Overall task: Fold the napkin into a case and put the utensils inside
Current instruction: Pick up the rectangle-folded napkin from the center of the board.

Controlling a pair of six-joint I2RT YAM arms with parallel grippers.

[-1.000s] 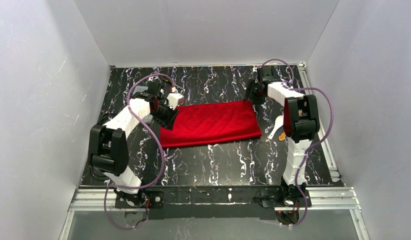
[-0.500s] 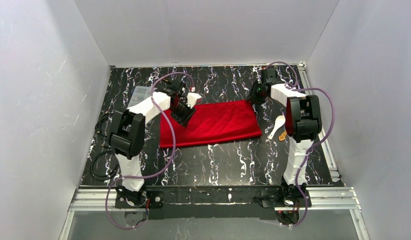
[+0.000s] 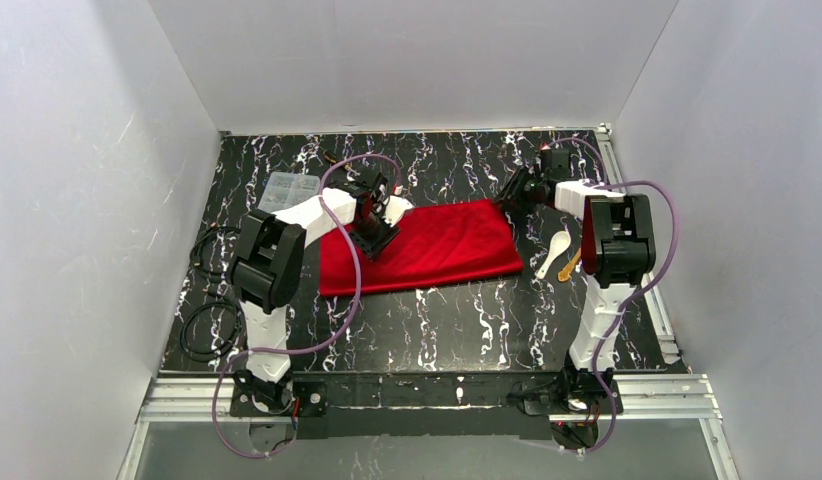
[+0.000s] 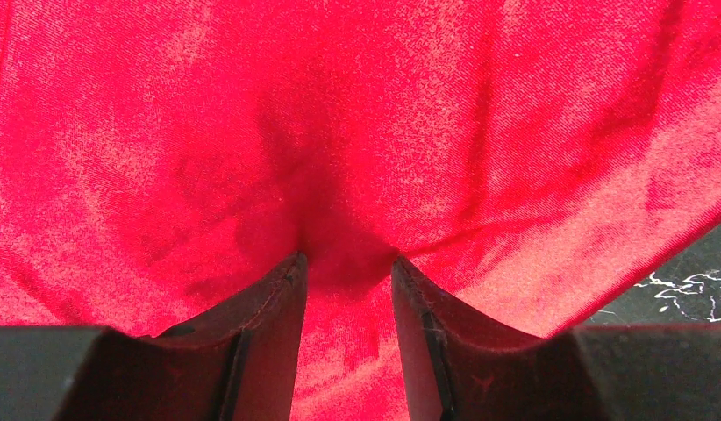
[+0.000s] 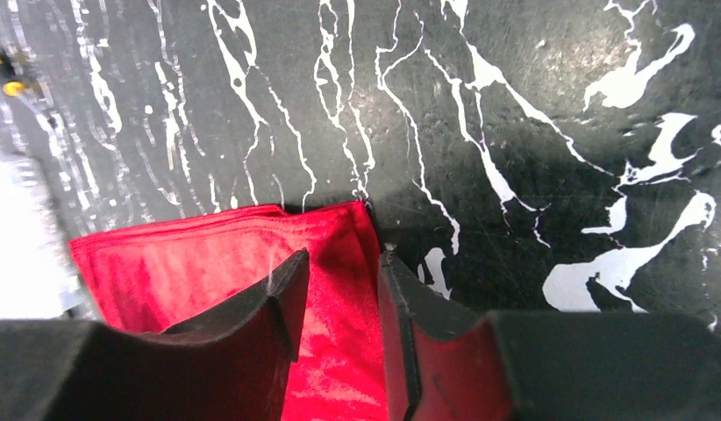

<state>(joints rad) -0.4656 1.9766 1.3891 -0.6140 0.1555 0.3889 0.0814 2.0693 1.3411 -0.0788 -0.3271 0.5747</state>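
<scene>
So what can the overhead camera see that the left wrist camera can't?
Only the overhead view shows the white spoon and the yellow-gold utensil lying to the right of the napkin, plus a clear plastic box at the far left. Only the left wrist view shows the left end effector up close, with red cloth puckered between its fingers. Both views show the red napkin and the black marbled table.

Black, white-veined marble tabletop; clear plastic compartment box at far left; coiled black cables along left edge.
</scene>
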